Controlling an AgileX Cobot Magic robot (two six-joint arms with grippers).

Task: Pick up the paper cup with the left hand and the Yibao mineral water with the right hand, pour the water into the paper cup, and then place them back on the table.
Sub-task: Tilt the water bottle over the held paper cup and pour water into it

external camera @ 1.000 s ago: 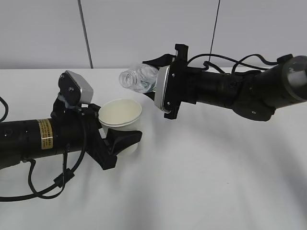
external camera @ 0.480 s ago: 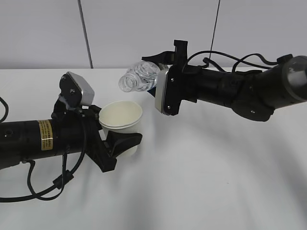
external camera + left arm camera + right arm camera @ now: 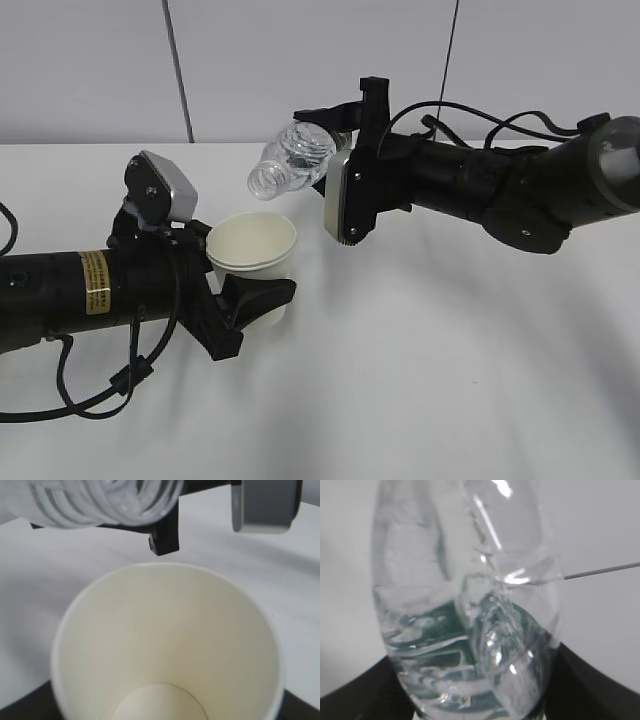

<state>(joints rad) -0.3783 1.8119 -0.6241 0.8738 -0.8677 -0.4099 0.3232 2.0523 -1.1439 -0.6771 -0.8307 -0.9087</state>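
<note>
Paper cup (image 3: 252,256): one, upright, clamped between black fingers of left hand (image 3: 245,292), held just above table (image 3: 450,370). Cream interior visible in left wrist view (image 3: 165,650); no water seen at bottom. Yibao mineral water (image 3: 292,157): one bottle, capless, tipped on its side, mouth pointing left and slightly down, above and just behind cup rim, not touching it. Right hand (image 3: 345,125) clenched on bottle's body. Right wrist view shows a little water pooled inside bottle (image 3: 470,645). Two arms, one cup, one bottle.
</note>
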